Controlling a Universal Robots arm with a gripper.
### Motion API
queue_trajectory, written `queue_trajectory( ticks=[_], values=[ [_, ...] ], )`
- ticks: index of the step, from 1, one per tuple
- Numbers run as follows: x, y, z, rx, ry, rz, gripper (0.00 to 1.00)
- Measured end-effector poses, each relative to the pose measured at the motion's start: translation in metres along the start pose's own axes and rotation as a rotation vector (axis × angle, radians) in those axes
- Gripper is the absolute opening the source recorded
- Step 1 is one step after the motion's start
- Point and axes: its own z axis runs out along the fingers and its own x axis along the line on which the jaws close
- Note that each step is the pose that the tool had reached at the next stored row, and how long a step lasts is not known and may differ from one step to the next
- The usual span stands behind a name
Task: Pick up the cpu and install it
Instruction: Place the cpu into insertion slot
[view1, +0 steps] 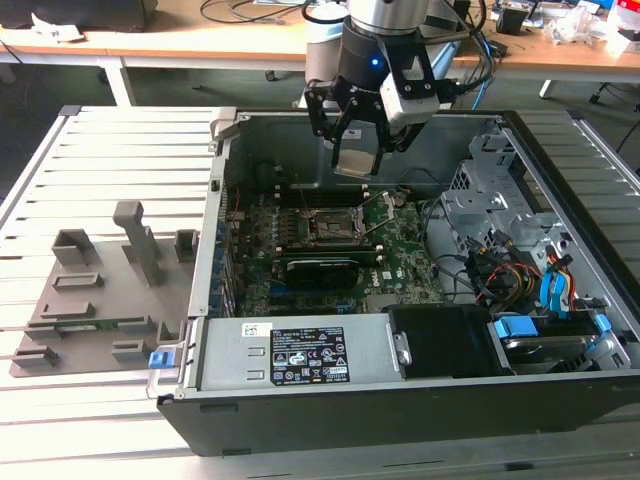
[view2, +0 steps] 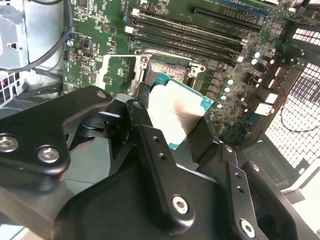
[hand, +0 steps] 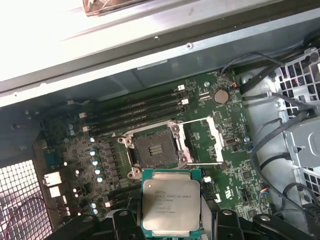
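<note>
Silver-grey metal shows between the black fingers (view2: 152, 150): our gripper (view1: 358, 150) is closed on the cpu (hand: 171, 202), pinching it by two opposite edges, we judge so that nothing presses on its flat top or its underside. We hold it roughly flat in the air above the motherboard (hand: 225, 170), just beside the socket (hand: 154, 149). The socket's metal frame (hand: 216, 142) stands swung open, leaving the contact bed bare to receive the chip. All this sits inside the open computer case (view1: 230, 120). Well apart, on the exterior view's left, grey holder blocks (view1: 90, 310) lie on the slatted table (view1: 100, 150).
</note>
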Motion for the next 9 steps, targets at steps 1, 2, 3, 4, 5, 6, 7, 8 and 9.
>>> queue_trajectory(
  ticks=[1,2,3,4,5,6,7,8,9],
  values=[
    [0.0,0.0,0.0001,0.0002,-0.0001,0.013,0.55],
    [0.0,0.0,0.0001,0.0004,-0.0003,0.024,0.55],
    [0.0,0.0,0.0002,0.0007,-0.0005,0.039,0.55],
    [0.0,0.0,0.0002,0.0008,-0.0006,0.051,0.55],
    [0.0,0.0,0.0002,0.0009,-0.0007,0.061,0.55],
    [0.0,0.0,0.0003,0.001,-0.0008,0.07,0.55],
    [0.0,0.0,0.0003,0.0011,-0.0009,0.076,0.55],
    [0.0,0.0,0.0004,0.0012,-0.001,0.086,0.55],
    [0.0,0.0,0.0004,0.0012,-0.0011,0.094,0.55]
  ],
)
